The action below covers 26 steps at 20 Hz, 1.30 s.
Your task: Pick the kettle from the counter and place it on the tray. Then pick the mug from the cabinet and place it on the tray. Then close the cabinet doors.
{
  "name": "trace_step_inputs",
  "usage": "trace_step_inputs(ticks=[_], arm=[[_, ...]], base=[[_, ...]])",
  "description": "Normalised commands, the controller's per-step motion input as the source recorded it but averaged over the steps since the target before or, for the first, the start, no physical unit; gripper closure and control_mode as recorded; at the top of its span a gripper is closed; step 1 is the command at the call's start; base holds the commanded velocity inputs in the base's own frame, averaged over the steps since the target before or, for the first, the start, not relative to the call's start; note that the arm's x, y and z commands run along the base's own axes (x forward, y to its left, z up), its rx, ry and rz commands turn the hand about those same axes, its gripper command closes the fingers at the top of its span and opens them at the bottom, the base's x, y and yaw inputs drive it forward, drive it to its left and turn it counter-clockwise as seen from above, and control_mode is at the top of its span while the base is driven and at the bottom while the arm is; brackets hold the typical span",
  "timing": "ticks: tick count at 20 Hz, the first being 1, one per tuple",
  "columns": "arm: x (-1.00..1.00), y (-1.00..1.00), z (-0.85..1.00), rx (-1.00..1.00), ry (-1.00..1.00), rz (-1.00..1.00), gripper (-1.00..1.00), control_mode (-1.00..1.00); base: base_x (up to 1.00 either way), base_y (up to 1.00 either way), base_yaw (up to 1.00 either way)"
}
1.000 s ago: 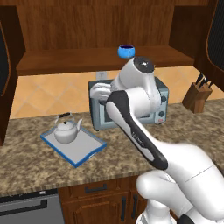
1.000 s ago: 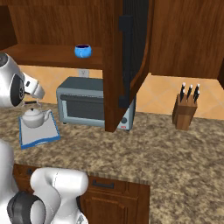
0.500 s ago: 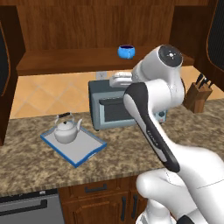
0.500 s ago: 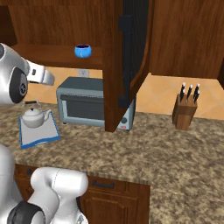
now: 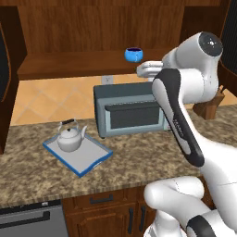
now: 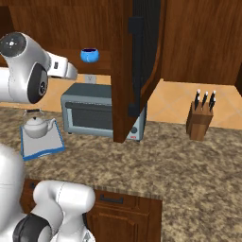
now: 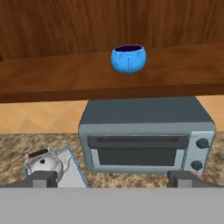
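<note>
Up at the cabinet shelf the tool hangs wide open, empty — mug untouched, kettle on tray.

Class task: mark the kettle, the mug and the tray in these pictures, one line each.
kettle [image 5: 69, 140], left base view, on its rounded body.
mug [image 7: 128, 58], hand view, on its blue front wall.
tray [image 5: 96, 165], left base view, on its blue near rim.
</note>
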Motion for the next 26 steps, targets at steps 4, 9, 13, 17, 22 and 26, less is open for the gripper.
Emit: trace_step_inputs(ticks=[4, 9, 13, 17, 22, 26], arm=[[0.44, -0.23, 0.10, 0.00, -0.11, 0.11, -1.00, -1.00], [0.62, -0.23, 0.00, 0.00, -0.04, 0.14, -1.00, -1.00], [0.76, -0.02, 0.00, -0.01, 0.02, 0.03, -1.00, -1.00], [0.70, -0.02, 0.00, 0.00, 0.02, 0.00, -1.00, -1.00], [0.70, 0.00, 0.00, 0.00, 0.00, 0.00, -1.00, -1.00], [0.57, 0.02, 0.01, -0.02, 0.00, 0.00, -1.00, -1.00]], base=[[0.00, 0.00, 0.00], [0.00, 0.00, 0.00], [0.00, 0.00, 0.00], [0.00, 0.00, 0.00], [0.00, 0.00, 0.00], [0.00, 0.00, 0.00]])
